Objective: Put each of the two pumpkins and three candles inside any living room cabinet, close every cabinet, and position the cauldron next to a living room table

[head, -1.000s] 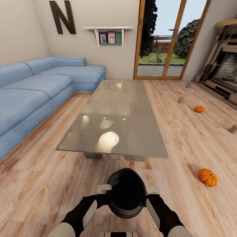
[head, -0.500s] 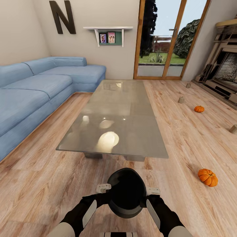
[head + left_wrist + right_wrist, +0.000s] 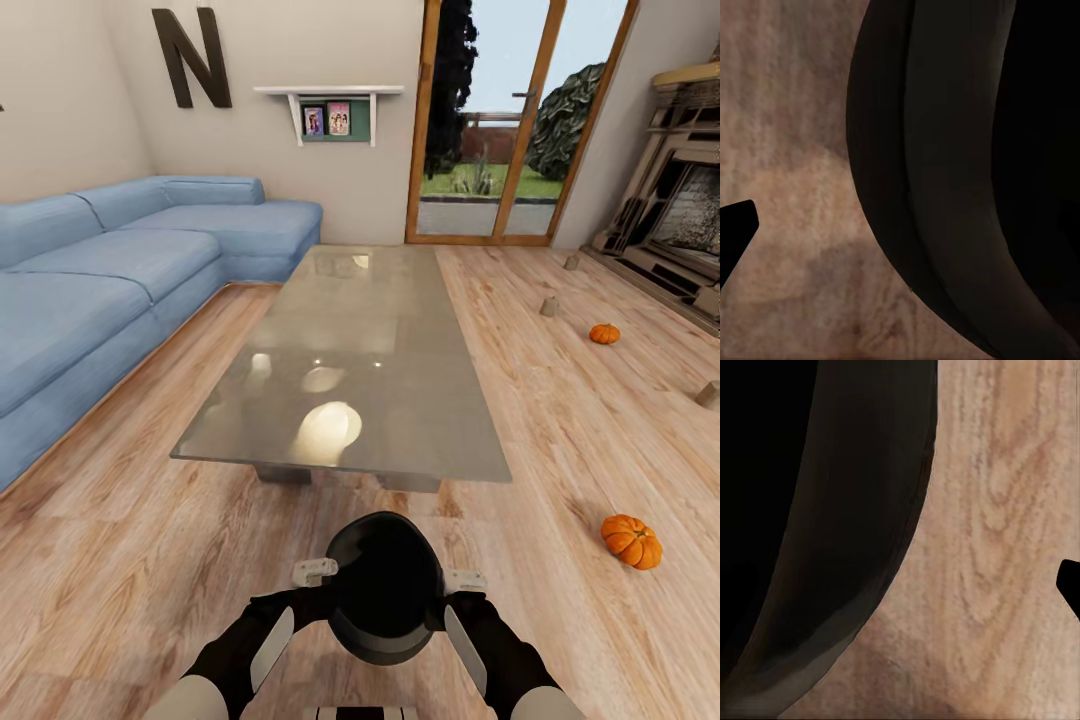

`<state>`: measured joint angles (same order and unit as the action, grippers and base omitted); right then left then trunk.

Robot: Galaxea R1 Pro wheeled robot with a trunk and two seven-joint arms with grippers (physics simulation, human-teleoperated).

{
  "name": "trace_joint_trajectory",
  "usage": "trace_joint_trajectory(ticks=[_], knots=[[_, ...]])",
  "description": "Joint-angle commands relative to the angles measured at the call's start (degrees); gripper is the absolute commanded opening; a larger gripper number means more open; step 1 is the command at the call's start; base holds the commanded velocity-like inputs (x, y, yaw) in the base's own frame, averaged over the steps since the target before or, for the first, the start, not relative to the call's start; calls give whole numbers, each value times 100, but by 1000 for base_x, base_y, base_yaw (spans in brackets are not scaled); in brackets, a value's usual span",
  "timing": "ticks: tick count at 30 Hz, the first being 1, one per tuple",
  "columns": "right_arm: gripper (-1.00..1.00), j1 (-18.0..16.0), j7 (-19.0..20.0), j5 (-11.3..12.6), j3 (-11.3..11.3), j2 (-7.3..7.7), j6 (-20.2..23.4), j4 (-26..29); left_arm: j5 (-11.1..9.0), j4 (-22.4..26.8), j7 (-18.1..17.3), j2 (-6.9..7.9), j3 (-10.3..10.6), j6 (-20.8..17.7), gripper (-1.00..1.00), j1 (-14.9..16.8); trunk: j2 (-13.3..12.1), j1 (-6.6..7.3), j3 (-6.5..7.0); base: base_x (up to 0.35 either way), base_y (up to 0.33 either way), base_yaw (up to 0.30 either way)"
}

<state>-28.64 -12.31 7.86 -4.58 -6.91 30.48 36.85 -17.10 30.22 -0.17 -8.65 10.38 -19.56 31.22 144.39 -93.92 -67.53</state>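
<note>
Only the view has shifted a touch — both grippers, left and right, still pinch the cauldron near the table.

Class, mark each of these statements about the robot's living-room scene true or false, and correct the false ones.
1. The cauldron sits between both grippers. True.
2. Both pumpkins rest on the glass table. False: the near pumpkin and the far pumpkin lie on the wooden floor, to the right of the table.
3. A blue sofa stands left of the table. True.
4. Candles stand on the sofa. False: three small candles, at and, sit on the floor.
</note>
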Motion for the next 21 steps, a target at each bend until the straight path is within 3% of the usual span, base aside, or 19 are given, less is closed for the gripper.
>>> trace_joint_trajectory(ticks=[1,21], knots=[[100,-1,-61,31,-26,5,28,6,-20,9,-1,0,8,-28,100,1,0,3,18,0,0,0],[100,-1,-61,31,-26,6,28,3,-14,10,35,-5,33,-81,100,7,-27,55,461,0,0,0]])
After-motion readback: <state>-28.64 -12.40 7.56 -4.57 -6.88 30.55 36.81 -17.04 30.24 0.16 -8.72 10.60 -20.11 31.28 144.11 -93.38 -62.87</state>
